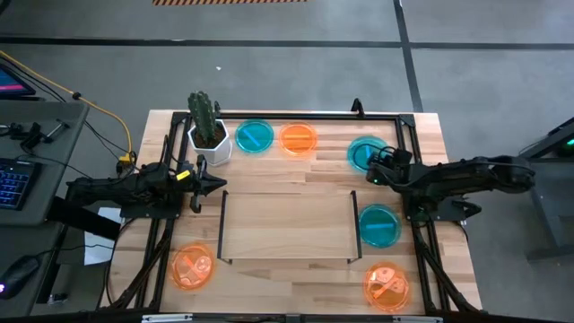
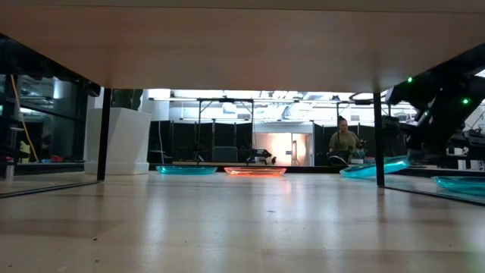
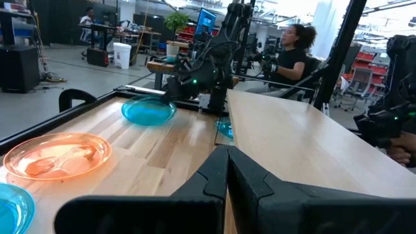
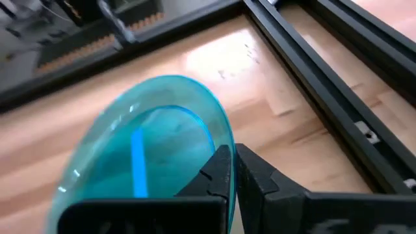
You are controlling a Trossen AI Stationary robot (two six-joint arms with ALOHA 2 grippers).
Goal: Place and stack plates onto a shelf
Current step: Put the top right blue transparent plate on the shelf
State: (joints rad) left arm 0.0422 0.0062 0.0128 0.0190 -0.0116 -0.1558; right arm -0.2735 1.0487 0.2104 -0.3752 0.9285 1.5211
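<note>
Plastic teal plate (image 4: 140,153), light, thin and slippery, sits pinched at its rim by my right gripper (image 4: 229,170); left gripper (image 1: 199,184), at nine o'clock of the shelf (image 1: 285,227), is closed, empty.

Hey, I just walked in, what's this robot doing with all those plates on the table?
The right gripper is shut on the rim of a teal plate at the table's far right, tilting it up off the wood. The left gripper is shut and empty, waiting beside the cactus pot at the shelf's left end. The shelf in the middle has no plates on it yet. Five other plates, orange and teal, lie around it on the table.
</note>
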